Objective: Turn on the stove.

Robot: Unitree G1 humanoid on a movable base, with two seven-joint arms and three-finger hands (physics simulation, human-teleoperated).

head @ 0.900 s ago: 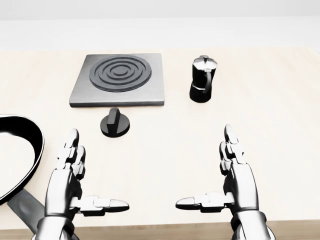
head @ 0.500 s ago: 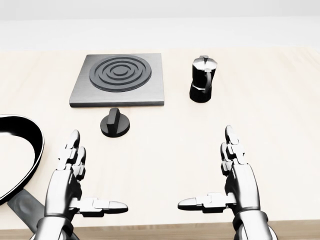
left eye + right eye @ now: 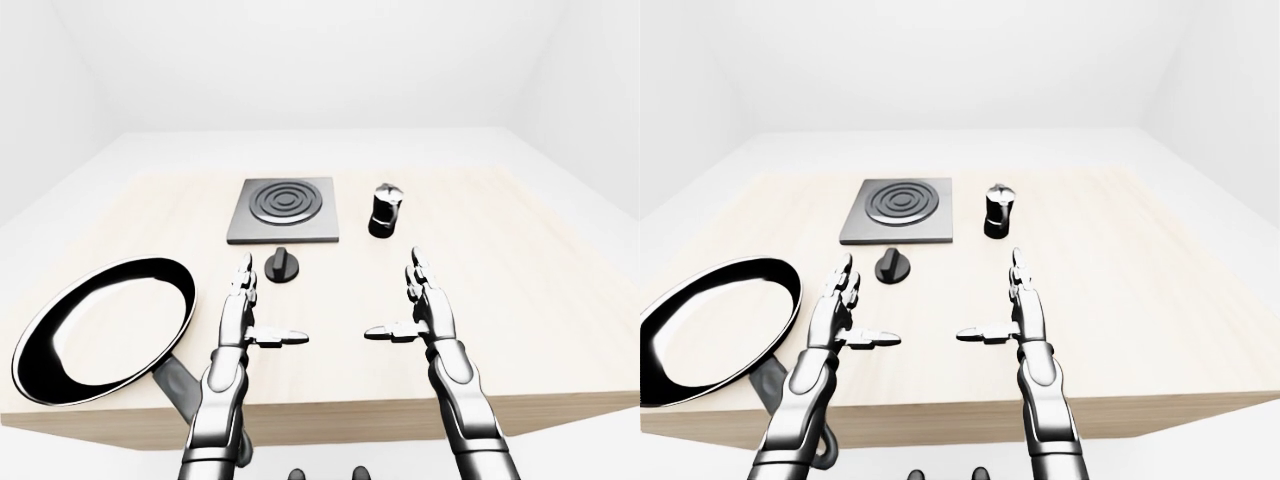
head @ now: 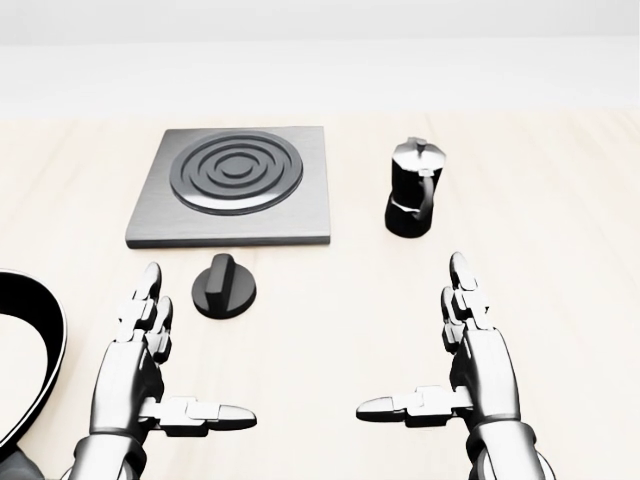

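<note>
**Stove knob sitting right there, hands not on it yet**

Plain white room, pale wooden counter (image 4: 560,200) filling most of the view. The thing that matters is the black knob (image 4: 223,286), a round dial with a raised ridge across it, sitting on the wood just below the grey stove plate (image 4: 232,184) in the head view, close to its near edge but not touching. The ring burner on the plate looks dark, so my guess is it's off, though a render like this wouldn't necessarily show a glow.

The left hand (image 4: 148,360) hovers low and to the left of the knob, fingers straight and spread, thumb sticking out sideways, gripping nothing. The right hand (image 4: 468,362) mirrors it on the other side, also splayed and empty, well apart from the knob.

What could go wrong from here:

- The knob is small and low. If the left fingers come in flat, they could slide over the ridge instead of pinching it, so nothing turns.
- The frying pan (image 3: 100,325) is just to the left of the left arm, hanging over the counter edge. A wide elbow swing might bump it off.
- Going in with the right hand instead means crossing near the moka pot (image 4: 413,187), which stands upright beside the stove and looks tippy.
</note>
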